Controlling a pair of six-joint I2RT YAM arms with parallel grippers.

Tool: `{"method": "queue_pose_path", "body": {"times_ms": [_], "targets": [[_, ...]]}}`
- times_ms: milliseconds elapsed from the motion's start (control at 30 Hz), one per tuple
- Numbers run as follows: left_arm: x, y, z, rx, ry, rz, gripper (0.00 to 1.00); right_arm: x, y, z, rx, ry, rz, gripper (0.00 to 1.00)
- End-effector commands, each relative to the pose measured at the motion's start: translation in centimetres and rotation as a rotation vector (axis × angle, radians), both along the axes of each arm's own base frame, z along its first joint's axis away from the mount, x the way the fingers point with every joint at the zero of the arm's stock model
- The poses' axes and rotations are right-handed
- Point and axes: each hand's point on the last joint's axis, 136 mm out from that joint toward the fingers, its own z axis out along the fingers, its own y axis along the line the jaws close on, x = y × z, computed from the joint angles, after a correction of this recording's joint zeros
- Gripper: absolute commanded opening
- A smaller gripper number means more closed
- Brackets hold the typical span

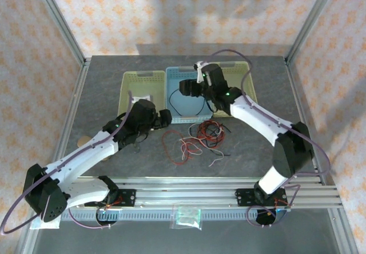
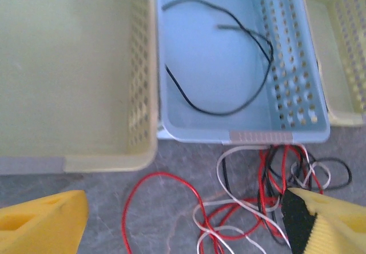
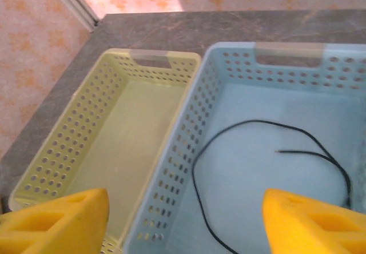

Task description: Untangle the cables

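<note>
Grey, stone-patterned table (image 1: 103,82) below us, orange-flowered walls all round, and three perforated baskets sit side by side at the back: a yellow-green basket (image 1: 130,82) on the left, a blue basket (image 1: 178,71) in the middle, and another yellow-green one (image 1: 237,68) on the right.

We've got one black cable (image 2: 220,114) lying on the floor of the blue basket. It curls in a wide open loop that takes up most of the basket's width. One loose end sits inside the loop and points toward the left basket.

We see the tangle (image 1: 197,139) out on the bare table, just in front of the blue basket. Red, white and black strands cross over each other, and the bundle's long axis runs left to right, parallel to the baskets' front edges. A big red loop (image 2: 163,174) swings out from its left side, and a thin black loop trails off to the right.

The left gripper (image 2: 183,225) hangs well above the table, behind and to the left of the tangle, with its yellow fingers spread wide and nothing clamped. Its right finger overlaps the edge of the bundle, though it is too high to be touching the wires.

The right gripper (image 3: 186,222) hovers above the blue basket's middle, jaws wide apart and holding nothing, with the black loop lying below and ahead of it.
</note>
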Motion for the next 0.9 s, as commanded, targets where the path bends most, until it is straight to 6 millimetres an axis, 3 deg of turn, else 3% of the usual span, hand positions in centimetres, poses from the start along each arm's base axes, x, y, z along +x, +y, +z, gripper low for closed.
{"method": "queue_pose_path", "body": {"times_ms": [0,133,267,367,633,867], "targets": [[-0.7,-2.0,-0.3,0.025,0.031,-0.063,0.88,-1.0,-2.8,-1.9,-0.046,0.092,-0.120,0.68],[-0.8,-3.7,-1.4,-0.012,0.049,-0.067,0.84,-4.8,-4.0,-4.4,-0.074,0.197,-0.076,0.67],[-0.8,-5.5,-2.4,-0.145,0.068,-0.052,0.81,-7.9,-6.0,-6.2,-0.072,0.260,-0.104,0.58],[-1.4,-5.4,-3.3,-0.226,0.083,-0.013,0.80,-10.1,-6.3,-7.6,-0.093,0.332,-0.098,0.50],[-3.3,-2.4,-4.0,-0.304,0.083,0.064,0.87,-15.2,-1.5,-11.2,-0.105,0.470,0.070,0.46],[-3.3,1.6,-3.8,-0.437,0.066,0.136,0.87,-17.3,1.3,-14.4,-0.199,0.562,0.168,0.37]]}}
